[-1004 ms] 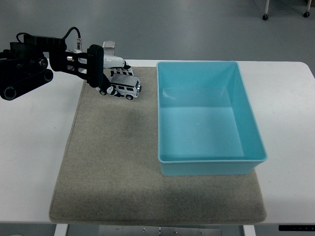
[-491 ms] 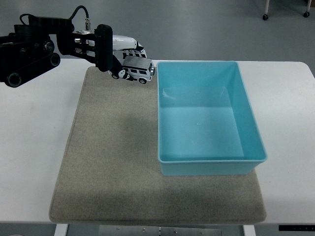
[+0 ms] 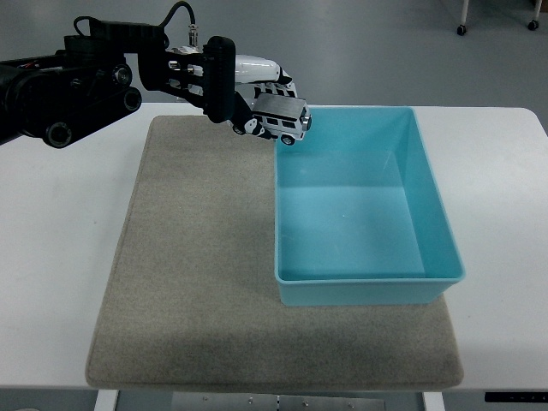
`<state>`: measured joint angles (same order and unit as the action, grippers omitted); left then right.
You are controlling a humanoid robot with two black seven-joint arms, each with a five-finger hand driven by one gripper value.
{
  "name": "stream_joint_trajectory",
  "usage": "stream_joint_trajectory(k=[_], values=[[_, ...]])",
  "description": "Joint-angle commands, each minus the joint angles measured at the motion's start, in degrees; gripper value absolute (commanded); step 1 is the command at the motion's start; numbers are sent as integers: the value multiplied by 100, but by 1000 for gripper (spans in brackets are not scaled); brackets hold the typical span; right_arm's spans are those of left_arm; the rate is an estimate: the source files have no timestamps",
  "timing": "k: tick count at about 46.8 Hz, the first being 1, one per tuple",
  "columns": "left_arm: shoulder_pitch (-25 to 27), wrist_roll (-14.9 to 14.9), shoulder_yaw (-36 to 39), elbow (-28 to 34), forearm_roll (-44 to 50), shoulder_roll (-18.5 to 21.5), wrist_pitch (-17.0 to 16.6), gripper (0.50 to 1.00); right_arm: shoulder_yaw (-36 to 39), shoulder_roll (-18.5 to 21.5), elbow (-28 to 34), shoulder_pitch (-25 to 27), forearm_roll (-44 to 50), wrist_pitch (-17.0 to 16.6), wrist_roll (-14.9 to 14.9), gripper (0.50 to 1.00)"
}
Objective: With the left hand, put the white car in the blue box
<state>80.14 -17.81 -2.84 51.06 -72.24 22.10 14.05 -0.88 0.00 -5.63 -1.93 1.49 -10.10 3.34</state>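
While a white bench [image 3: 51, 257] fills the scene, a large grey felt mat [image 3: 188, 282] covers its middle. On the mat's right side sits an open, empty blue box [image 3: 432, 231]. From the left edge a black arm [image 3: 77, 81] reaches in over the bench's far side. Its left robot hand [image 3: 253, 90] grasps the white car [image 3: 281, 122], held in the air, tilted, just over the box's far left corner.

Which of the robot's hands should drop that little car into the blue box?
The left. Its hand already grips the white car, holding it in the air at the far left corner of the blue box. No right arm shows in the view.
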Motion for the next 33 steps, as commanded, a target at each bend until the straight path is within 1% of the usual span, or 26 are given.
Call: stream_joint_trajectory(k=[1, 25, 33], values=[[1, 5, 3, -9, 17, -144, 1, 500, 0, 0, 0, 0, 0, 0, 0, 936], [1, 67, -41, -44, 17, -821, -43, 500, 0, 0, 0, 0, 0, 0, 0, 936], [-78, 76, -59, -44, -35, -1014, -43, 500, 0, 0, 0, 0, 0, 8, 0, 936]])
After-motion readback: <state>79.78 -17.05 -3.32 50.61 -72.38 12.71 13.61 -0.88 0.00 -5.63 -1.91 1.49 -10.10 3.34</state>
